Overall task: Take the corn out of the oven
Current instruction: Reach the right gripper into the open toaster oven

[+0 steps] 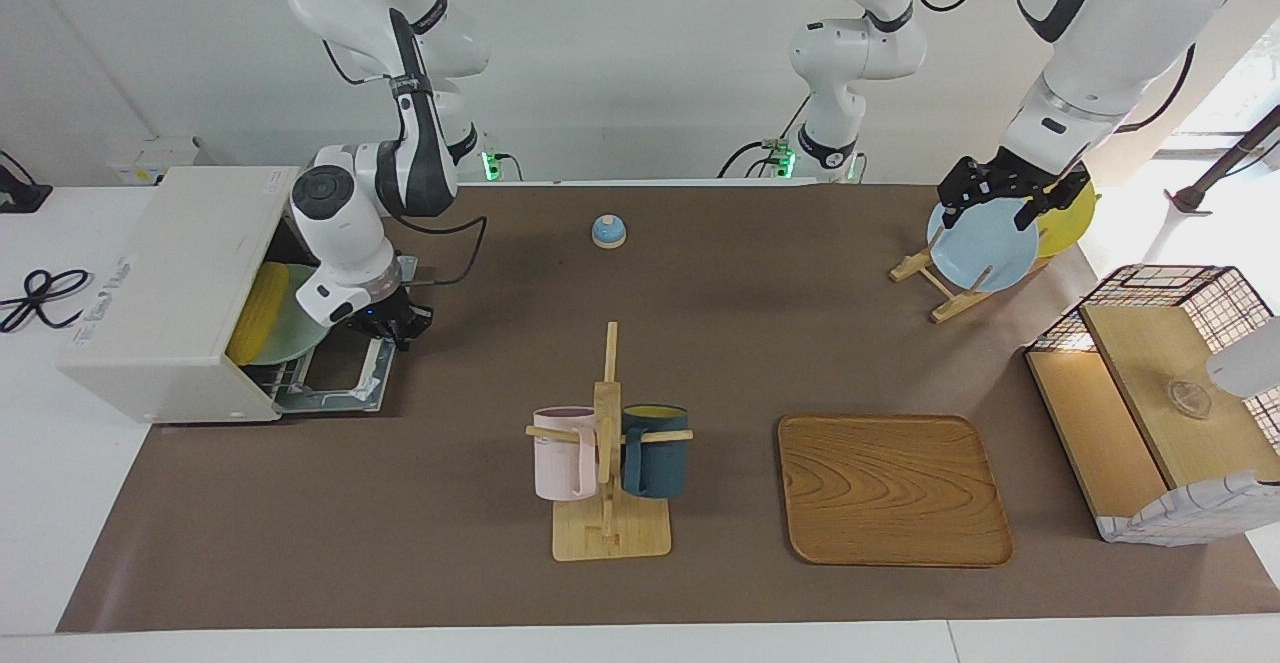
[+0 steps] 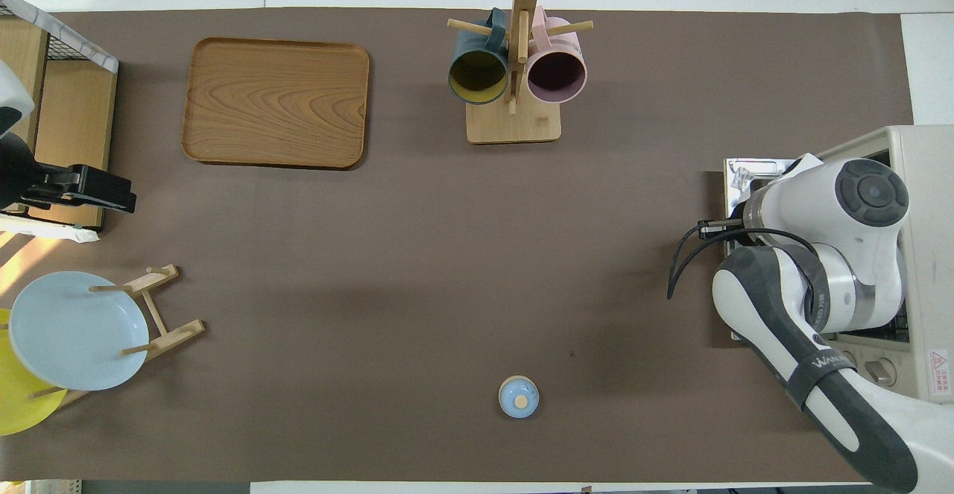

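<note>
Corn (image 1: pixel 256 312) lies on green plate (image 1: pixel 292 328) inside oven (image 1: pixel 170 293), long axis slanting up toward oven's inside; right tool (image 1: pixel 402 331) shut, empty, over open door (image 1: pixel 335 383), just beside plate; left tool (image 1: pixel 1010 195) open, waits beside wooden shelf.

Closed right claw (image 1: pixel 398 326) over open oven (image 1: pixel 170 293) door; corn (image 1: pixel 258 311) inside on green plate (image 1: pixel 292 328).

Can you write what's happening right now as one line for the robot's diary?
phase: oven door down | corn inside, on green plate | right end effector shut, at oven mouth | left end effector open, waiting beside wooden shelf
</note>
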You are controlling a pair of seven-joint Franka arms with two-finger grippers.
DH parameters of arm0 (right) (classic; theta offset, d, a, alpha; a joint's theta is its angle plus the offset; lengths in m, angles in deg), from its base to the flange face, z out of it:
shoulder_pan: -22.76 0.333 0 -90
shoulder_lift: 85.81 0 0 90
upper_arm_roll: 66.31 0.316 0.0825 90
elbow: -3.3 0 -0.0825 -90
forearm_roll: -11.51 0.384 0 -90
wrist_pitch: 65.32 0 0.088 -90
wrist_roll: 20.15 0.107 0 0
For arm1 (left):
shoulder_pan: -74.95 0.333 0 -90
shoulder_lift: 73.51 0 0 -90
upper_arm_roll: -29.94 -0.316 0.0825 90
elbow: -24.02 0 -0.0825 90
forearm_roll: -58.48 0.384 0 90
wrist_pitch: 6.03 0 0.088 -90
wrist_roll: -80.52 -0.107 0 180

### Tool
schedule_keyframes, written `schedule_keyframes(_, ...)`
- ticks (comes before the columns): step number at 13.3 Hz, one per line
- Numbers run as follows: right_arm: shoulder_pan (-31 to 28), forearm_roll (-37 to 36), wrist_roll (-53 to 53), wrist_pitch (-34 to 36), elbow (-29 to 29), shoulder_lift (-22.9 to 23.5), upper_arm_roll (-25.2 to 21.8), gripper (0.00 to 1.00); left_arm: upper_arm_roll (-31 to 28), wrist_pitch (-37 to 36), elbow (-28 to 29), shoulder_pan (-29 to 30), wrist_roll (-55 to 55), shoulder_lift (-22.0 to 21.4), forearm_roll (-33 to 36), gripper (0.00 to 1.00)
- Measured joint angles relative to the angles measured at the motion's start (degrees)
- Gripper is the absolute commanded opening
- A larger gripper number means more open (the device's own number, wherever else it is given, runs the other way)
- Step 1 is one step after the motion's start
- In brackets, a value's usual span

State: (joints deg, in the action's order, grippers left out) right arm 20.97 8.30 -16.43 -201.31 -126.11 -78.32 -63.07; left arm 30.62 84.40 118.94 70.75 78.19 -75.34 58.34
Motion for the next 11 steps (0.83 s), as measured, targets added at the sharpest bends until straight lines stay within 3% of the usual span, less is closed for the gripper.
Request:
schedule_keyframes(7, 0.1, 2.2, 1.5, -0.5, 0.0, 0.8, -0.1, 0.0, 0.0, 0.0, 0.0, 0.0, 0.0, 0.0, 0.0, 1.0)
schedule_keyframes(11, 4.5, 6.1, 3.4, 2.0, 1.8, 0.5, -0.2, 0.0, 0.0, 0.0, 0.0, 0.0, 0.0, 0.0, 0.0, 1.0)
